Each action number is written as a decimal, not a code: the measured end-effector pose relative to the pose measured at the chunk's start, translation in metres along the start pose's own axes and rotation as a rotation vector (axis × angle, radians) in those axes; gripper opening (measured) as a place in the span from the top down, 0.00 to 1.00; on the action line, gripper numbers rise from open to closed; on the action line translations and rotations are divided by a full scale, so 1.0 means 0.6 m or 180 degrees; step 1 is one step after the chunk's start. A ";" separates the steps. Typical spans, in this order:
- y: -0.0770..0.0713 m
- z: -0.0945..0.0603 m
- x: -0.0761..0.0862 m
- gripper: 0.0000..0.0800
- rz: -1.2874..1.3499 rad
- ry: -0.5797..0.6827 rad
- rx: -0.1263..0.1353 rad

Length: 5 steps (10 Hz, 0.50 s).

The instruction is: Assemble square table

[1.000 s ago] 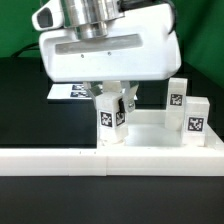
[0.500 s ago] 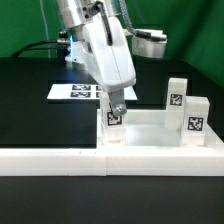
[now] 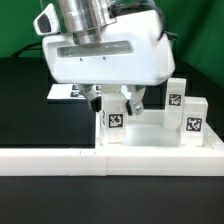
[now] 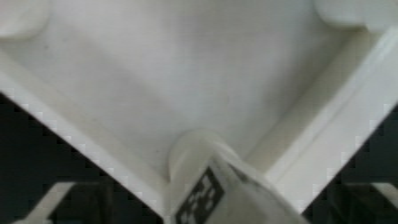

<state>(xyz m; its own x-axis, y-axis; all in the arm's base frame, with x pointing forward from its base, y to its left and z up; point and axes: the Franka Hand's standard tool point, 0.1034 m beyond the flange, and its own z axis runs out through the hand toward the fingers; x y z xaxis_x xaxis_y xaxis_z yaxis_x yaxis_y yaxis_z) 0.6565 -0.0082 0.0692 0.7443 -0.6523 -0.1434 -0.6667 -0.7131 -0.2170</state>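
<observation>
**Leg standing upright at the slab's corner**

The square slab [image 3: 150, 135] of the table lies on the black counter [image 3: 40, 110], pushed against the long low white border wall [image 3: 50, 160] that runs along the front of the exterior view. Its raised rim shows as a white frame around a sunken middle. At the slab's corner nearest the exterior view's left, one tagged leg [image 3: 115, 120] stands upright, its black-and-white tag facing the camera. The gripper [image 3: 116, 103] hangs straight above it, and its fingers [image 3: 134, 101] appear to sit on either side of the leg's upper part, open around it; the fingers show below the broad white hand body. In the wrist view the same leg [image 4: 210, 185] appears as a tagged block edge between the slab's rim walls [image 4: 107, 130].

Two more legs stand upright at the slab's side toward the exterior view's right: a taller-looking one [image 3: 177, 98] behind and another [image 3: 195, 118] in front, close beside each other. Behind the arm, the marker board [image 3: 68, 93] lies flat on the counter, mostly hidden.
</observation>
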 end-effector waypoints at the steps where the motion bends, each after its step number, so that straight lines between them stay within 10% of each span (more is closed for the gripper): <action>1: 0.000 0.000 0.001 0.20 0.0011 0.0003 0.0006; 4: 0.002 -0.002 0.002 0.19 -0.1021 0.0007 -0.0062; 5: -0.001 -0.011 0.009 0.19 -0.1734 0.0048 -0.0268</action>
<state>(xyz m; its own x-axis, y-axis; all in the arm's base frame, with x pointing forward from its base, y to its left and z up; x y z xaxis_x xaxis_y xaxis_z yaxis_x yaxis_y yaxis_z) 0.6604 -0.0130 0.0747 0.9823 -0.1864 -0.0181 -0.1866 -0.9662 -0.1778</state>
